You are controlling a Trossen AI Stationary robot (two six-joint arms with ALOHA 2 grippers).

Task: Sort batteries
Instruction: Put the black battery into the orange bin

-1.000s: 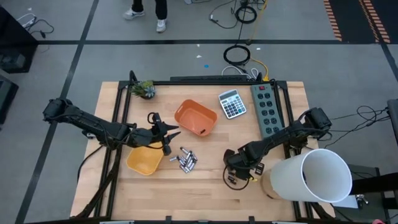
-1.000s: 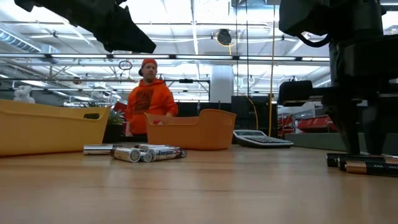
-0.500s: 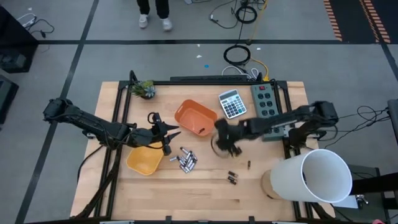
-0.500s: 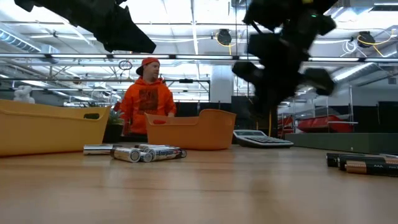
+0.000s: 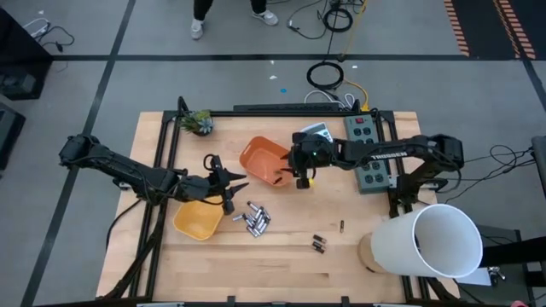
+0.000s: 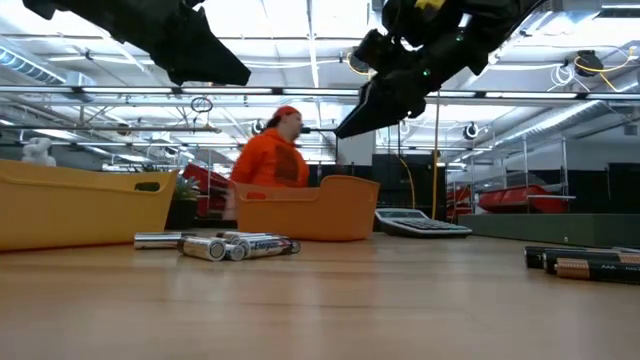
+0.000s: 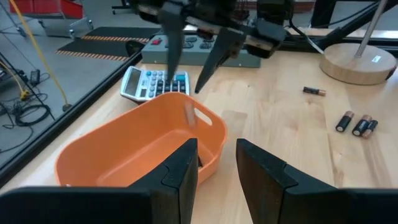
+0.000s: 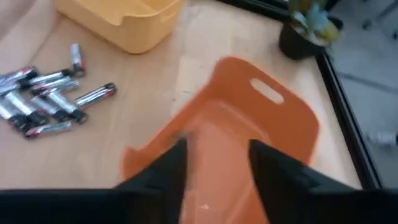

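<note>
Now the right gripper [image 5: 300, 175] is hovering with fingers spread over the orange bin's [image 5: 266, 159] right rim, holding nothing visible. Thin dark batteries [image 5: 319, 244] are lying near-right of it, closer to this arm. Silvery batteries [image 5: 254, 219] are sitting beside the left gripper [image 5: 232, 193], whose fingers stand slightly parted and empty, by the yellow bin [image 5: 198, 219].

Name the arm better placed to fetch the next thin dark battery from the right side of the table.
Right. The right gripper, open above the orange bin, is nearer the thin dark batteries. The left gripper hangs by the yellow bin, with the silvery battery pile between.
</note>
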